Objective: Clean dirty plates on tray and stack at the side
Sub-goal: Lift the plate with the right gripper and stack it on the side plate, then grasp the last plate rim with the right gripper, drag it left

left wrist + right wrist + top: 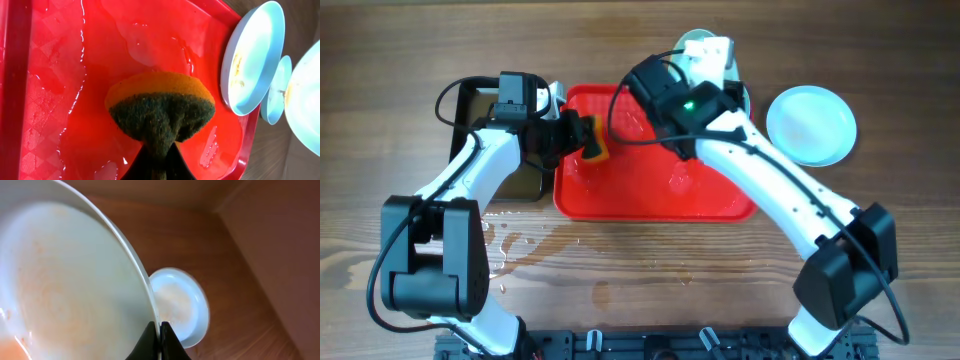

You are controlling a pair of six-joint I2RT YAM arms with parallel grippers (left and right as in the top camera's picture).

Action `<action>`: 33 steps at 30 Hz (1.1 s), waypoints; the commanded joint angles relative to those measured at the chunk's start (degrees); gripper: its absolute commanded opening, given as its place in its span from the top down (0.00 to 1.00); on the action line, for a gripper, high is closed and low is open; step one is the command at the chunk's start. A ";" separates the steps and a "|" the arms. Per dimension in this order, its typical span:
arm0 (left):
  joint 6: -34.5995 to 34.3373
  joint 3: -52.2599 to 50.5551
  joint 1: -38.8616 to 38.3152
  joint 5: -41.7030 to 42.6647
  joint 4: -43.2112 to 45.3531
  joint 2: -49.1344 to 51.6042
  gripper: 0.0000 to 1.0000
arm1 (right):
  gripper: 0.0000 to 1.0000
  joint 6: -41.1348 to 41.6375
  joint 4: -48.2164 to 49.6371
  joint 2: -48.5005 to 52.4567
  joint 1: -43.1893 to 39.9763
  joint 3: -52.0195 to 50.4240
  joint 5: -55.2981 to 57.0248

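The red tray (650, 195) lies mid-table, wet, with a plate on its far right part, and it fills the left wrist view (50, 75). My left gripper (582, 140) is shut on a yellow-green sponge (160, 107), held over the tray's left part. My right gripper (160, 330) is shut on the rim of a smeared plate (65, 280), held tilted at the tray's far right corner. The arm mostly hides that plate in the overhead view (692, 38). Another plate (810, 123) lies on the table to the right (180, 305). In the left wrist view a smeared plate (252, 57) rests on the tray at its rim, with two more (276, 92) (306, 100) behind it.
A black pan (468, 110) sits left of the tray, under my left arm. Water puddles (510, 240) lie on the wood in front of the tray's left corner. Water also pools on the tray (145, 40).
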 commanded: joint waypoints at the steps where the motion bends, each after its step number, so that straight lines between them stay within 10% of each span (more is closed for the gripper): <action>1: 0.28 1.22 0.07 -0.17 0.17 -1.49 0.96 | 0.96 1.88 0.17 -1.68 -8.48 -0.52 -10.62; 13: 0.28 1.20 0.07 -0.85 0.22 -1.49 0.96 | 0.96 -4.39 2.12 2.01 -47.34 -0.55 -43.85; 21: 0.28 1.20 0.04 -2.32 0.22 -1.49 0.96 | 0.94 -7.87 0.98 5.75 -48.26 -1.40 -43.80; 24: 0.28 1.22 0.07 -2.32 0.20 -1.49 0.96 | 0.67 -8.68 1.20 5.75 -48.24 -1.40 -44.52; 33: 0.28 1.22 0.07 -4.02 0.22 -1.49 0.96 | 0.43 -22.82 5.68 5.97 -39.01 -0.70 -70.86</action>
